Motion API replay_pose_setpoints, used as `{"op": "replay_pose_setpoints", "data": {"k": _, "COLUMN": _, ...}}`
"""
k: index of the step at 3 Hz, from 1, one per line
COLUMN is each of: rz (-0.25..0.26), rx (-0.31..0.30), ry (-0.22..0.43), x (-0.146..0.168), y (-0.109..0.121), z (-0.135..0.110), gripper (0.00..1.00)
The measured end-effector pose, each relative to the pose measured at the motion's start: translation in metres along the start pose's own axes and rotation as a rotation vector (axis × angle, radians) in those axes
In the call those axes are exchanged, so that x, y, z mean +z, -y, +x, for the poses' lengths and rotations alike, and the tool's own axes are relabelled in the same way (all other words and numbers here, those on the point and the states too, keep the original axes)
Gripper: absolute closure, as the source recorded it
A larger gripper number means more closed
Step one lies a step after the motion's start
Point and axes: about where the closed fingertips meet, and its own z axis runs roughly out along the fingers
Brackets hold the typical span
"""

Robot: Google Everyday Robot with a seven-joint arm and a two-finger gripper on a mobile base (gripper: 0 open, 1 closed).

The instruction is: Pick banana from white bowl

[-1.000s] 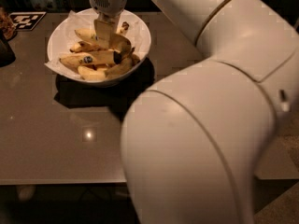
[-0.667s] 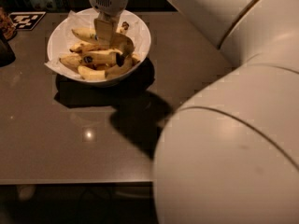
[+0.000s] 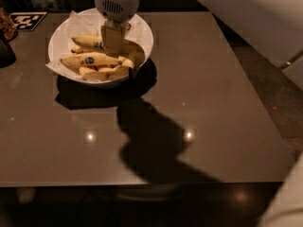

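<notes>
The white bowl [image 3: 59, 37], lined with crinkled white paper, sits at the back left of the dark table. Several yellow bananas [image 3: 92, 60] lie in it, some with blue stickers. My gripper [image 3: 117, 47] hangs from its grey-white wrist [image 3: 117, 1] and reaches down at a slant over the right half of the bowl. Its tip is above the bananas and hides part of the pile.
A black-and-white marker tag [image 3: 27, 20] lies at the back left corner, and a dark object [image 3: 6, 51] stands at the left edge. My white arm [image 3: 255, 18] crosses the top right. The table [image 3: 203, 93] ends at the right, with floor beyond.
The bulky white arm segment that filled the right foreground has swung mostly out of view to the lower right. The gripper has stayed above the bowl.
</notes>
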Motion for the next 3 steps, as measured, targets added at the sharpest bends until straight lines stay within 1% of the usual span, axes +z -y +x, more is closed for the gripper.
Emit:
{"op": "replay_pose_setpoints", "data": {"k": 1, "rz": 0.041, "rx": -0.027, "ry": 0.001, "x": -0.016, "y": -0.024, "z": 0.017, "gripper": 1.0}}
{"op": "replay_pose_setpoints", "data": {"k": 2, "rz": 0.057, "rx": -0.037, "ry": 0.002, "x": -0.022, "y": -0.045, "z": 0.031, "gripper": 1.0}}
{"op": "replay_pose_setpoints", "data": {"k": 3, "rz": 0.069, "rx": -0.029, "ry": 0.007, "x": -0.028, "y": -0.061, "z": 0.047, "gripper": 1.0}}
